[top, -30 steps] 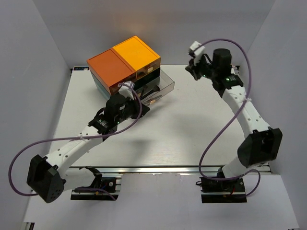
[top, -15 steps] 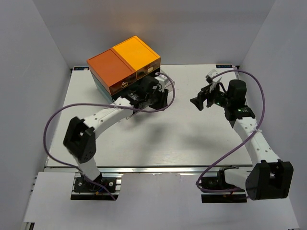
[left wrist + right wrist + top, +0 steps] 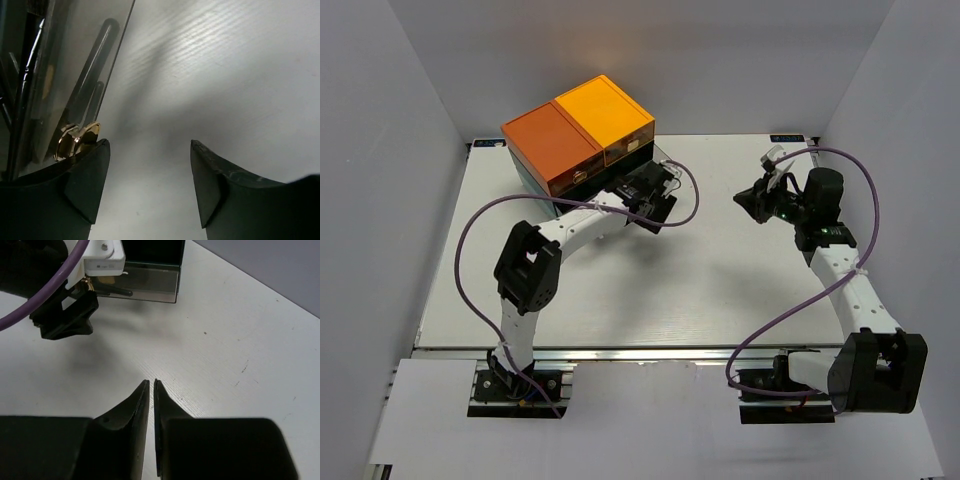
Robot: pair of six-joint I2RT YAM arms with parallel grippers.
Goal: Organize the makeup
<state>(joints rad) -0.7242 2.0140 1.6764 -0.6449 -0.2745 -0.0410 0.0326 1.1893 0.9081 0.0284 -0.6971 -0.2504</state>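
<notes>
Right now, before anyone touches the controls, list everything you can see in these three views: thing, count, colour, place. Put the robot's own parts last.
drawer box: one, orange tops over a dark green body, far left of the table
drawer: one, smoky see-through, standing open at the box's lower front
brushes: several (exact count cannot be told), black handles, inside the drawer
gold handle: one, gold, on the outside of the drawer's front
table: one, white
cables: two, purple, one looped along each arm
left gripper: one, black, open and empty, beside the drawer's corner
right gripper: one, black, shut and empty, over bare table right of the drawer
</notes>
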